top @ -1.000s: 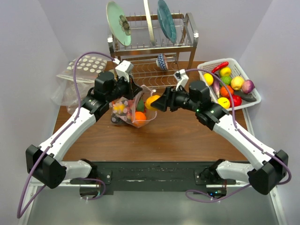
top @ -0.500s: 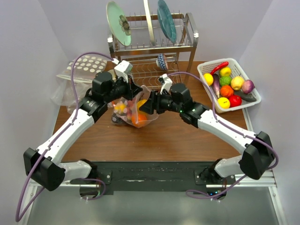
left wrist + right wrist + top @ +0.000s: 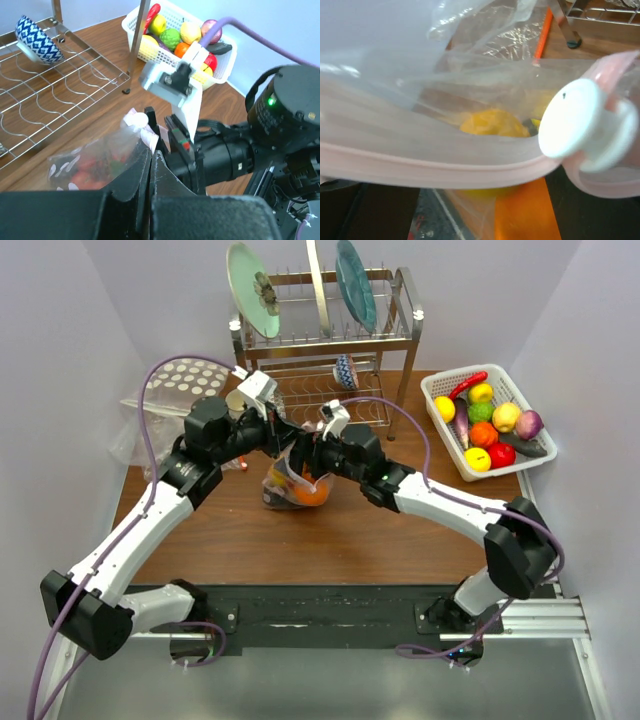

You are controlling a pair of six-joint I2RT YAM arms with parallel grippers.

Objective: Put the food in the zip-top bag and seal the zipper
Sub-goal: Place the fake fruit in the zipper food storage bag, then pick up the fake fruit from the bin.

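Note:
The see-through zip-top bag (image 3: 292, 483) hangs from my left gripper over the table with an orange, a lemon and other food inside. My left gripper (image 3: 276, 436) is shut on the bag's mouth edge (image 3: 148, 141) beside the white slider (image 3: 135, 120). My right gripper (image 3: 304, 455) is at the bag's mouth, open, its fingers spread wide to either side. In the right wrist view the pink zipper (image 3: 445, 168) runs across in front, with the slider (image 3: 574, 125) at its right end. Beyond the zipper lie the lemon (image 3: 492, 123) and the orange (image 3: 526, 212).
A white basket (image 3: 430, 400) of more toy food sits at the right. A metal dish rack (image 3: 320, 340) with plates and a blue patterned bowl (image 3: 37, 37) stands behind the bag. A polka-dot bag (image 3: 185, 380) lies at the back left.
My right arm has reached left, carrying a yellow-orange fruit to the bag's mouth, and its jaws have opened wider. The bag and left gripper have shifted slightly.

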